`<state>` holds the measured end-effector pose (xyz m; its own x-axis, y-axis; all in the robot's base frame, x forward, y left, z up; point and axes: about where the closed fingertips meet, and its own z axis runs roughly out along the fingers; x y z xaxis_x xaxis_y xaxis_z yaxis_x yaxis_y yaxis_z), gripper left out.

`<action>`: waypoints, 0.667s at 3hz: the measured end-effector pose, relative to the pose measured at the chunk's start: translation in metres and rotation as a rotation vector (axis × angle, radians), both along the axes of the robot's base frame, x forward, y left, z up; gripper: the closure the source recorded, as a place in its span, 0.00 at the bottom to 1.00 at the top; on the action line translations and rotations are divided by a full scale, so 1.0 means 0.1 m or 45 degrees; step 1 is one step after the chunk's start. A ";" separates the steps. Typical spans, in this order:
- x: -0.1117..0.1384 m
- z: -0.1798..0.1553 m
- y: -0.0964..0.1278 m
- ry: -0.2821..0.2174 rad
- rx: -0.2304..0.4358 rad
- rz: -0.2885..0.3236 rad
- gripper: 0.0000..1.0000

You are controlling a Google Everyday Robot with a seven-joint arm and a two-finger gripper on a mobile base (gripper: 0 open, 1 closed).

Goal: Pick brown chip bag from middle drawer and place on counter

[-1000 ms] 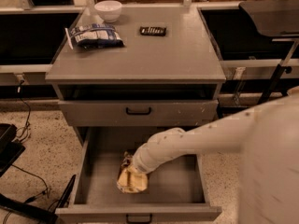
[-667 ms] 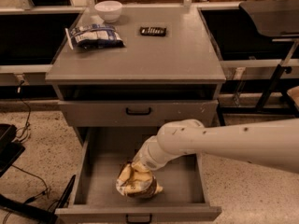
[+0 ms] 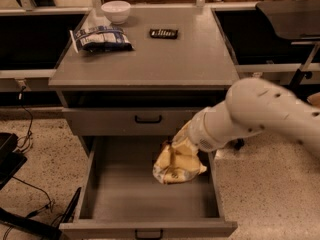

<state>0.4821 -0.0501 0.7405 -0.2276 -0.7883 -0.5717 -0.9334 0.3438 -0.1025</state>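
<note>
Lift in hand: the gripper (image 3: 186,137) clutches the brown chip bag (image 3: 177,164), dangling just below it over the middle drawer (image 3: 115,196). Next: raise it clear, up to the counter (image 3: 150,59) above.

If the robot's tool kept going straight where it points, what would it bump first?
The brown chip bag. The tool, over the open middle drawer, points down-left right into it. Past the bag would probably come the drawer's grey floor, though depth is hard to judge.
</note>
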 end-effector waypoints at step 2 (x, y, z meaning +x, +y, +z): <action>0.36 1.65 -0.80 -0.041 -0.119 -0.120 1.00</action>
